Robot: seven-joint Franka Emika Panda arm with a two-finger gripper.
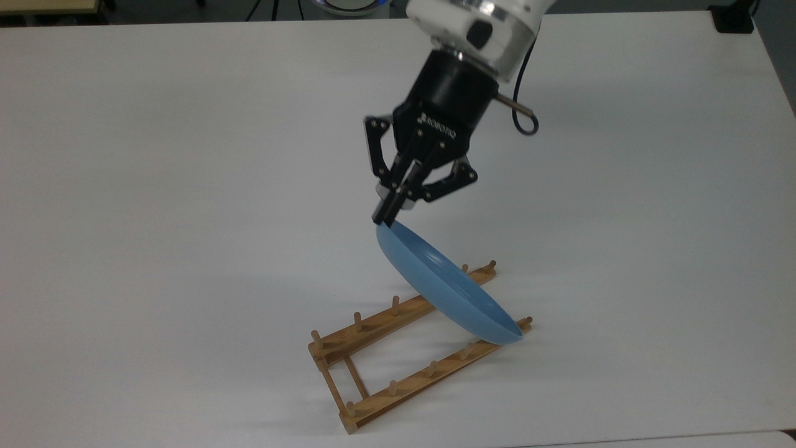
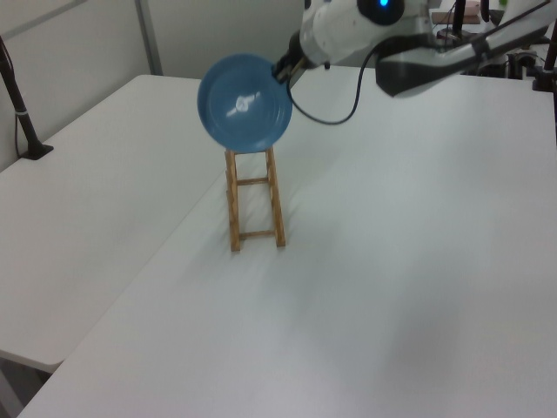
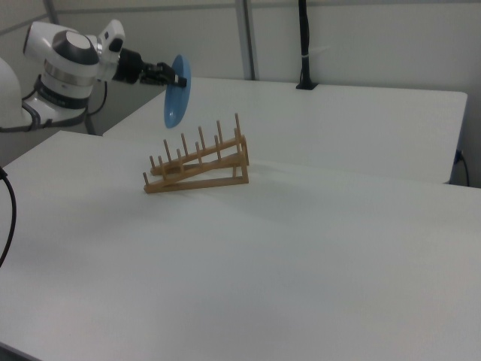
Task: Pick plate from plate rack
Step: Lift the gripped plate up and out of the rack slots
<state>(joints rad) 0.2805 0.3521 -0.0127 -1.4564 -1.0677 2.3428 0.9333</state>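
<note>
White tabletop point(image 1: 155, 186) fills the top view, and at its lower centre we find the plate rack point(image 1: 367, 339), pegs up. Just right of that, the plate point(image 1: 444, 289) hangs tilted above the rack's far end, lifted clear of the pegs as we read the right view, and the gripper point(image 1: 387, 216) at upper centre pinches its top rim. We judge the plate light, stiff and smooth, so this rim hold could let it swing or slip.
</note>
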